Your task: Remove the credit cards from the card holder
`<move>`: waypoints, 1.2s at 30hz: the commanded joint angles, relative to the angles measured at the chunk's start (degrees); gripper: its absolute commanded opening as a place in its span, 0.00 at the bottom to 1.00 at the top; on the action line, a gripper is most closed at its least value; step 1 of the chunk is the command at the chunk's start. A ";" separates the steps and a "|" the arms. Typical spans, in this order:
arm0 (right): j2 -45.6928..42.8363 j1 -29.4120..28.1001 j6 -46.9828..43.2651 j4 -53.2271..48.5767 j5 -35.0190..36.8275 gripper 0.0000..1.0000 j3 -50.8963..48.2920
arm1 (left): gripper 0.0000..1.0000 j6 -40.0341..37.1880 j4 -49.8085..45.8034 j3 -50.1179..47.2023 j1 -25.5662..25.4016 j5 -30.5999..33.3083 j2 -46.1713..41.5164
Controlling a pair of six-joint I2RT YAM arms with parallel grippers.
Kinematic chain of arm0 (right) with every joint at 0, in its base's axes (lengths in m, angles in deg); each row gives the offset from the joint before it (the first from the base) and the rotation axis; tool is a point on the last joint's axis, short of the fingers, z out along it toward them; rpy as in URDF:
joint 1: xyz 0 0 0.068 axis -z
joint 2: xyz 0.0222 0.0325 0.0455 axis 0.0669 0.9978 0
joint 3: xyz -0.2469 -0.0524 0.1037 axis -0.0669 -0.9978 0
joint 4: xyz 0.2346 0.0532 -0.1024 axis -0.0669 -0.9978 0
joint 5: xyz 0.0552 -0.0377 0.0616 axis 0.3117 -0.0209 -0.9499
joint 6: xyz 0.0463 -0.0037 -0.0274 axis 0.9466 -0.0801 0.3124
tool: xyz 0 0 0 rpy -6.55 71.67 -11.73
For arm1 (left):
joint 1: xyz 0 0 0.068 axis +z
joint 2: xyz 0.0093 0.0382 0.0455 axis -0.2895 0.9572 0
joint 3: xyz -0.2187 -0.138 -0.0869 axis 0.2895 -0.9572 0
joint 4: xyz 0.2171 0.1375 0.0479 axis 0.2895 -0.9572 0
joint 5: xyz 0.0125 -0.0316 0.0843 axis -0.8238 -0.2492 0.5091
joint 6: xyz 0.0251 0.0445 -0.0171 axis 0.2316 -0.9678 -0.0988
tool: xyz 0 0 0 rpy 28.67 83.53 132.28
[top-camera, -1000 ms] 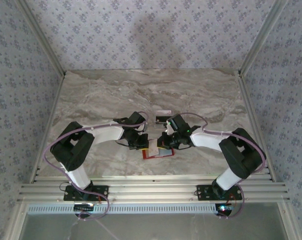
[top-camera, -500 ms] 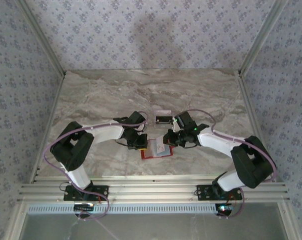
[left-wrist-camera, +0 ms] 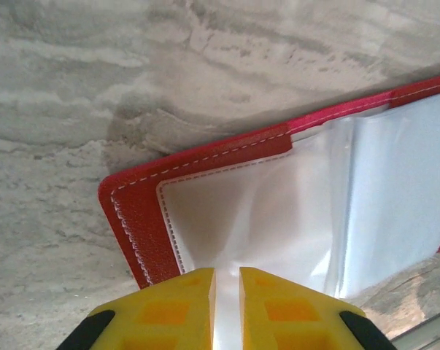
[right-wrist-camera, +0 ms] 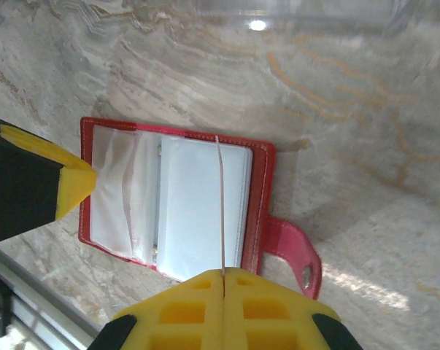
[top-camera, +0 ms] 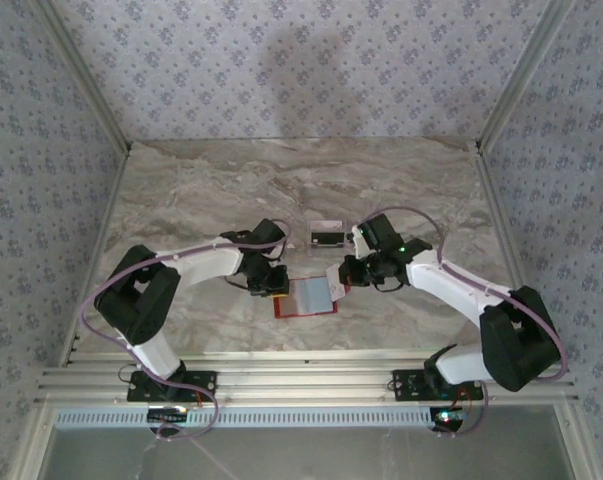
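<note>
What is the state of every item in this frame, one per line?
card holder: open, flat on table.
held credit card: edge-on, pinched in right gripper.
second credit card: flat on table beyond the holder.
left gripper: pinching holder's clear sleeve.
right gripper: shut on held credit card.

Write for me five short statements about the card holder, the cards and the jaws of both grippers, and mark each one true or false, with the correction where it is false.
1. The card holder lies open on the table. True.
2. The right gripper has open, empty jaws. False: they are shut on a thin card, seen edge-on.
3. Another card lies on the table beyond the holder. True.
4. The holder's red tab is on the left gripper's side. False: it is on the opposite side.
5. The left jaws stand nearly together on the holder's clear sleeve. True.
</note>
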 commanded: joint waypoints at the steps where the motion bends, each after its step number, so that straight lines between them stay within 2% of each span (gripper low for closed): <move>1: -2.09 0.67 -8.51 -4.56 4.43 0.00 2.72 | 0.18 -1.18 -2.64 2.11 0.34 1.03 -2.78; 4: -2.19 1.32 -15.00 -4.42 3.96 0.00 3.86 | 0.18 -1.18 -2.87 1.89 0.59 1.59 -3.72; 14: 1.09 1.21 -49.54 -10.36 9.94 0.00 8.90 | 0.21 -0.82 -1.75 -0.98 2.11 3.10 -7.19; 22: 7.05 1.21 -69.53 -17.99 13.98 0.00 17.99 | 0.23 -0.16 -0.83 -4.07 3.02 4.23 -9.46; 36: 22.06 1.27 -86.70 -27.34 14.65 0.00 38.22 | 0.24 2.69 2.07 -8.67 3.07 5.12 -12.87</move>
